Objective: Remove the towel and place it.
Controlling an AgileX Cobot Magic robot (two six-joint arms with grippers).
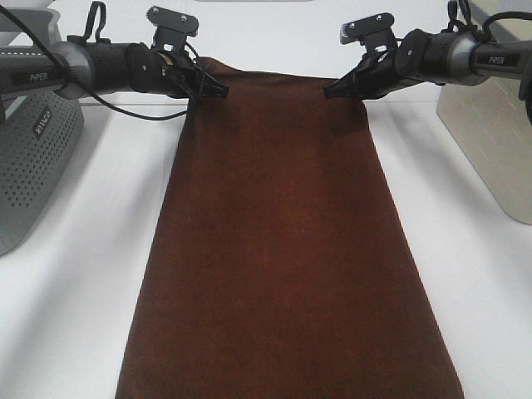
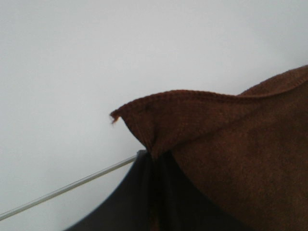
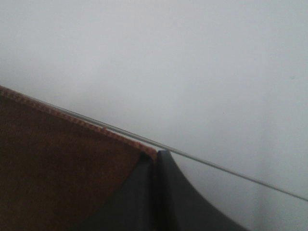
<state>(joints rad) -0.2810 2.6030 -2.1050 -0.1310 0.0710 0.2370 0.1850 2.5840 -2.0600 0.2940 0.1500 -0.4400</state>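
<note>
**Towel held at both top corners, stretched over the table**

White tabletop (image 1: 75,274) fills the exterior high view, bare on both sides of the cloth. At the left edge of the frame stands a grey perforated basket (image 1: 33,158); at the right edge, a pale beige bin (image 1: 490,141).

Left to right across the upper part of the frame:

- My left gripper (image 1: 214,89) is clamped on the towel's upper left corner. My left wrist view confirms it: the dark fingers (image 2: 139,192) meet with the brown fabric bunched between them and a small peak of hem standing free above.
- The towel (image 1: 287,249) spans the centre of the frame, dark brown, running from the two held corners down past the lower edge of the frame. Its lower part rests on the table. No white tag is visible.
- My right gripper (image 1: 331,90) is closed on the upper right corner. My right wrist view shows the fingers (image 3: 178,192) pressed together with only the very edge of the hem caught.

Risks, as I judge them:

- The right-hand hold is thin; a pull outward or a quick lift could strip the corner free and drop that side.
- Uneven travel of my two arms would skew or fold the cloth.
- A sideways carry could drag fabric against either container.
</note>
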